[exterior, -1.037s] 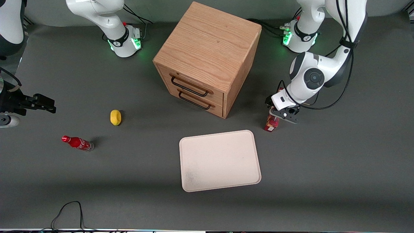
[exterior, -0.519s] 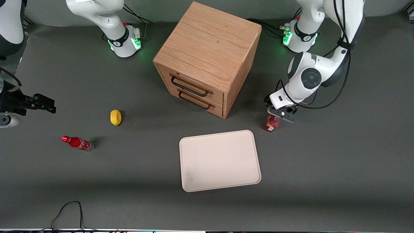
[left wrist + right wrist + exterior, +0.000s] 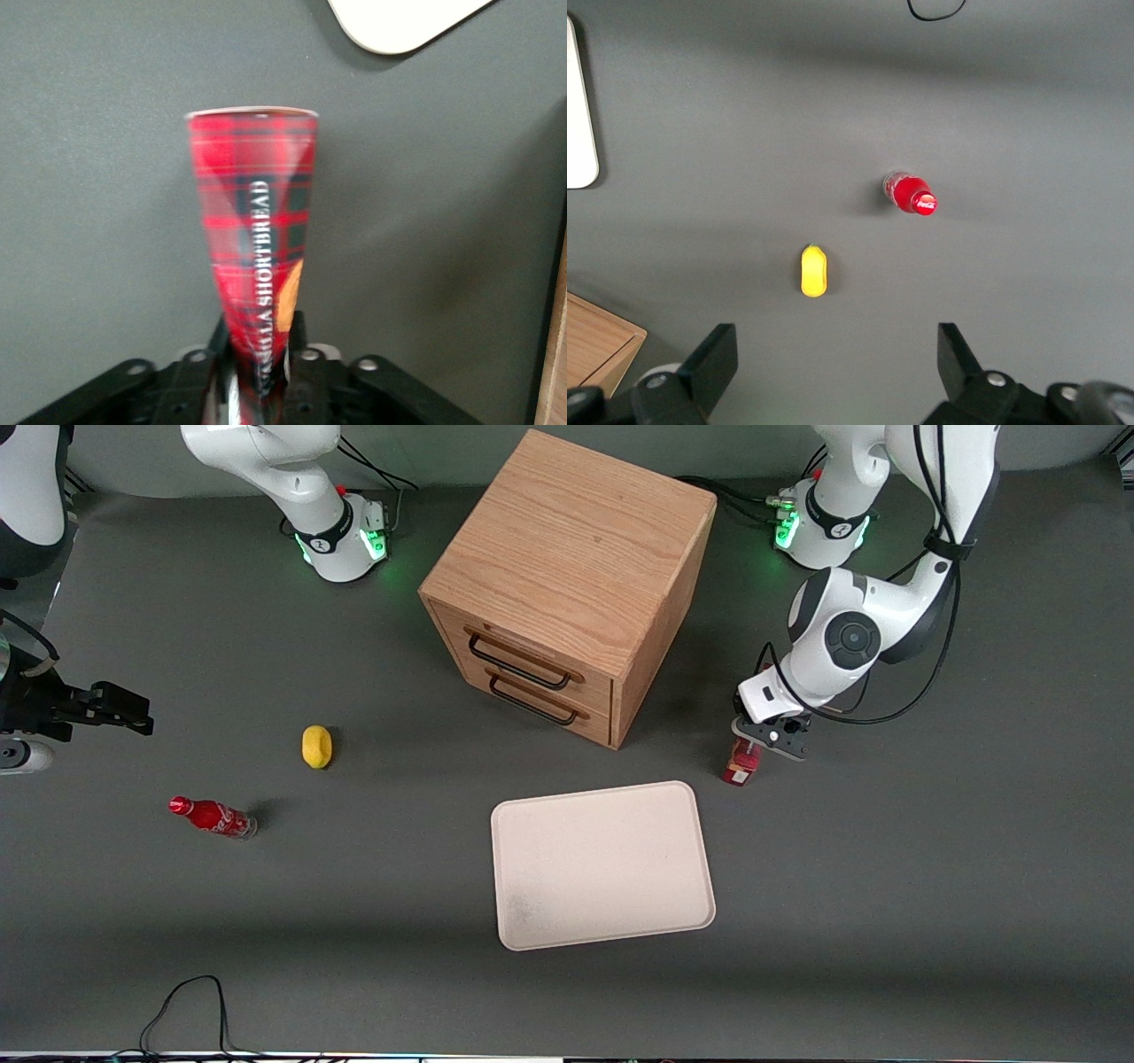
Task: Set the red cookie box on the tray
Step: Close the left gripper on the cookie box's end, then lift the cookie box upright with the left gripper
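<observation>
A: Since the box is already in the tool's grip, what matters for the carry?

B: Start with the biggest things. The bench [image 3: 886,886] is bare between the box and the tray [image 3: 602,865], so the path looks free. The wooden cabinet [image 3: 567,576] stands close by, farther from the front camera than the tray, and I'd judge its side panel the one thing the arm might brush. Keep the swing on the tray's side.

A: And the tray itself?

B: Wide and flat with a low rim. The red cookie box [image 3: 255,239] is long and narrow, so it should be laid down lengthwise well inside the rim, not stood on end near an edge. Lift enough to clear the rim first.

A: Where is the box now?

B: Near the tray's corner nearest the cabinet and the working arm, a little farther from the front camera than that corner. Whether its lower end touches the bench I can't tell.

A: The tool [image 3: 769,737]?

B: Pinched around the middle of the box, fingers pressed against both narrow sides, the rest of the box sticking out past them.
</observation>
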Available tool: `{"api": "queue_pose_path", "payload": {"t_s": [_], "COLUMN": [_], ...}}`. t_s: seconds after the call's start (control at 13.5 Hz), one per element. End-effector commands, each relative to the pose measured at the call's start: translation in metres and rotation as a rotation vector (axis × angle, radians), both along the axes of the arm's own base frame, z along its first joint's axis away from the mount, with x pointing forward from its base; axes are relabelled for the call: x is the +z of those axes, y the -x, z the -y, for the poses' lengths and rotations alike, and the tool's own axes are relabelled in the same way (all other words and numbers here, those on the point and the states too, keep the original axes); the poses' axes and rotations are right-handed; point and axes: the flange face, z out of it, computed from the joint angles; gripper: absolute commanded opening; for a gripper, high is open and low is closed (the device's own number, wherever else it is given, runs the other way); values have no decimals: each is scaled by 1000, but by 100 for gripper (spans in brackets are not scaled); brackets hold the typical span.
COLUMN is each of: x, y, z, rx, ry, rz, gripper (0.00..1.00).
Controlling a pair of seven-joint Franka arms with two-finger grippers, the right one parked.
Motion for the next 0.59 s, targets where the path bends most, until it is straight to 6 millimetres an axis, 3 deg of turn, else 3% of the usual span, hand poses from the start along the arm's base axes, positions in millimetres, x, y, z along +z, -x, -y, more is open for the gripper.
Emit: {"api": "queue_pose_path", "payload": {"t_s": [0.0,0.3,0.52], "x": [1,16,71], "y": [4,2,-4], "z": [0,-5,-9], "rx": [-19,-17,1], "ry": [-1,-13,-40], "rz": [9,-12,-44], "gripper": [0,0,0]}}
